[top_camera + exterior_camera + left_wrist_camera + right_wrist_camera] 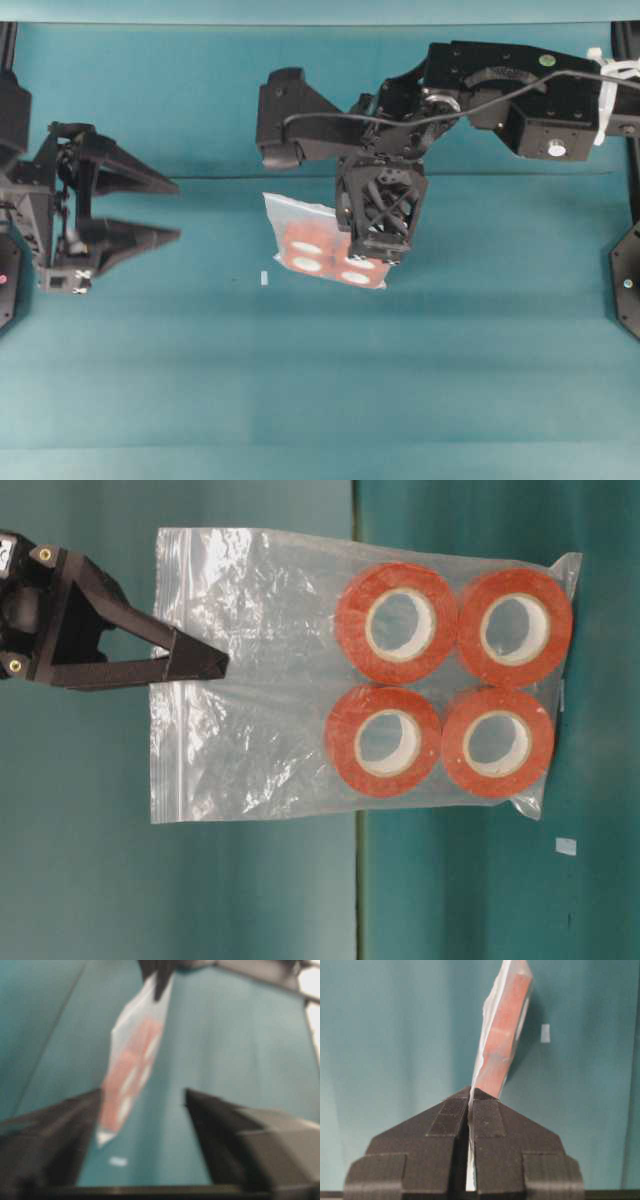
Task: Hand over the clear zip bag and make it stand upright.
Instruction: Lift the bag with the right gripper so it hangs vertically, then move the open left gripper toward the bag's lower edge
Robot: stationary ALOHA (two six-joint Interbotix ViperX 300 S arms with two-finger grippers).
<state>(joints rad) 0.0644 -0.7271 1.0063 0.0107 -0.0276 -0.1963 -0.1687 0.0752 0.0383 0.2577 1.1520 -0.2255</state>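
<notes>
Clamped on the zip edge of the clear zip bag, the right gripper is seen with its jaws pressed flat together, the bag hung below it near the middle of the table. Well apart at the left, the left gripper is spread wide and holds nothing. For the stand to succeed, the bag should probably be lowered until its bottom is seated squarely, then released gently. Four orange tape rolls are packed in two rows at the bottom of the crinkled transparent bag. A small white scrap lies beside it.
</notes>
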